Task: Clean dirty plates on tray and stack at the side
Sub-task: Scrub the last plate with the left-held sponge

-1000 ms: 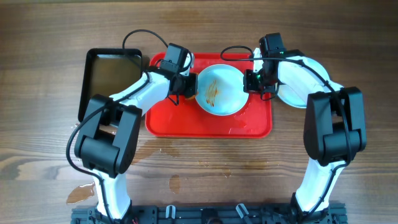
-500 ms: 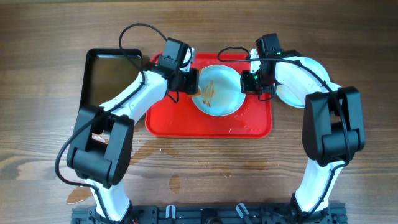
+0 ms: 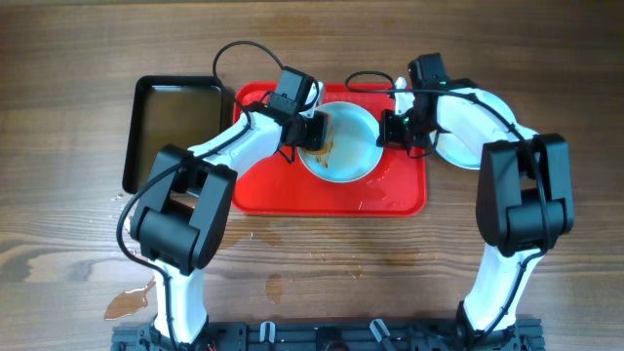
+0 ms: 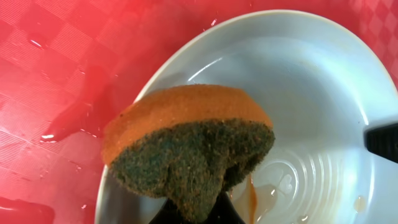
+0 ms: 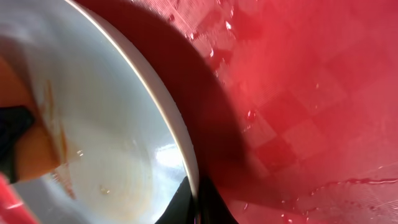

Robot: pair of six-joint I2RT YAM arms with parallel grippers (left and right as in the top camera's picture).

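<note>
A pale plate (image 3: 348, 144) with brown-orange smears is tilted over the red tray (image 3: 278, 190). My right gripper (image 3: 390, 130) is shut on the plate's right rim, seen edge-on in the right wrist view (image 5: 198, 200). My left gripper (image 3: 314, 135) is shut on an orange sponge with a dark green scouring face (image 4: 186, 146) and holds it against the plate's inside (image 4: 311, 106), at its left part. A brown streak (image 4: 251, 196) runs beside the sponge. Clean pale plates (image 3: 475, 132) lie stacked on the table right of the tray.
A black rectangular pan of brownish liquid (image 3: 175, 122) sits left of the tray. Water drops and puddles lie on the tray (image 5: 323, 93) and on the wooden table at the front left (image 3: 127, 304).
My left gripper has moved right with the sponge, from the plate's left rim onto its inside. The right gripper and the plate have barely moved.
</note>
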